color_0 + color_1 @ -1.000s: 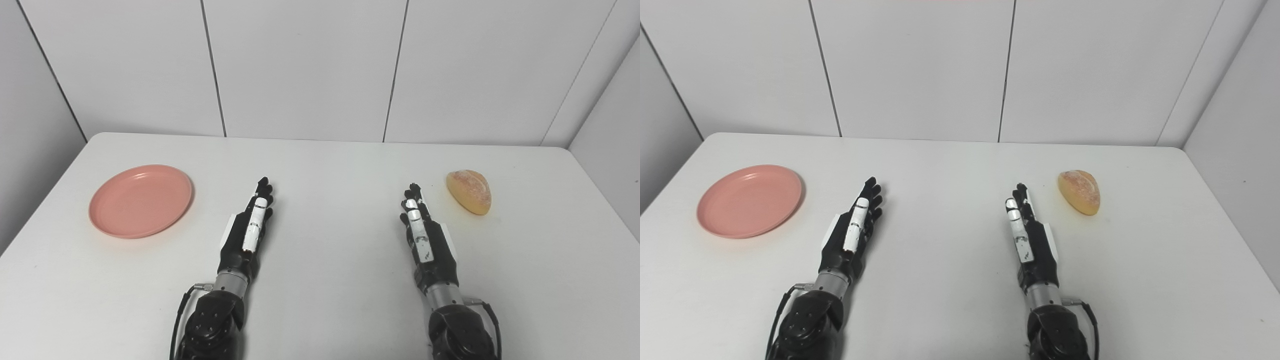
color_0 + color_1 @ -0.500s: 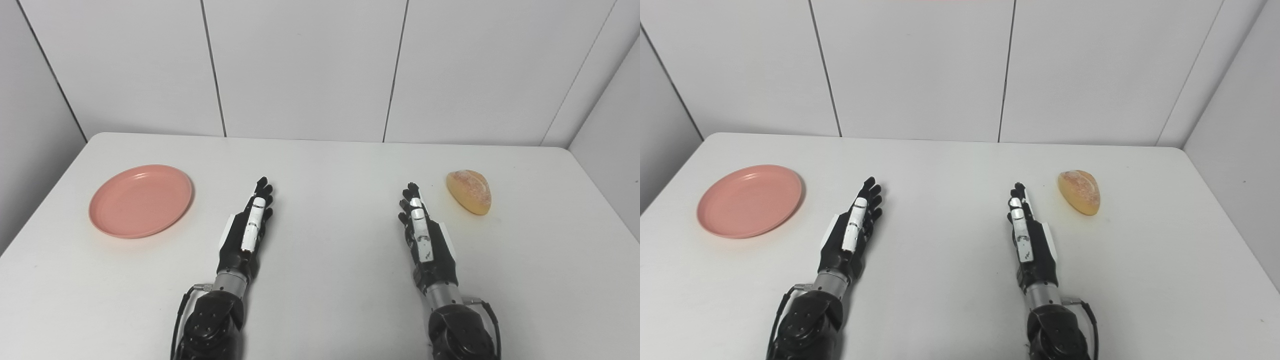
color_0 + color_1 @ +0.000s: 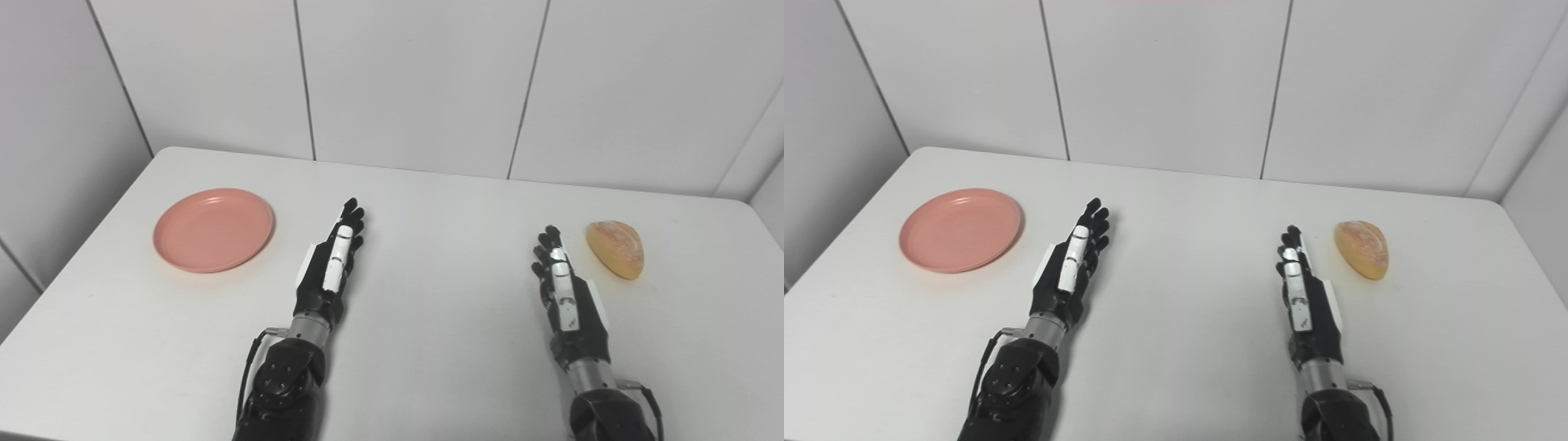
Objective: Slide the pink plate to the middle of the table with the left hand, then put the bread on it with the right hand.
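A round pink plate [image 3: 213, 229] lies empty on the left part of the white table [image 3: 429, 318]. A golden bread roll [image 3: 615, 248] lies on the right part. My left hand [image 3: 329, 265] rests flat and open on the table, to the right of the plate and apart from it. My right hand [image 3: 565, 290] is open too, fingers straight, just left of the bread and not touching it. The plate [image 3: 961, 229] and the bread [image 3: 1361, 248] show likewise in the right eye view.
White panelled walls stand close behind the table and at its left and right sides. The table's rounded far corners and left edge are in view.
The whole picture has shifted right and tilted, its left side slightly up and its right side slightly down, so the camera has turned left. The hands, plate and bread keep their places on the table.
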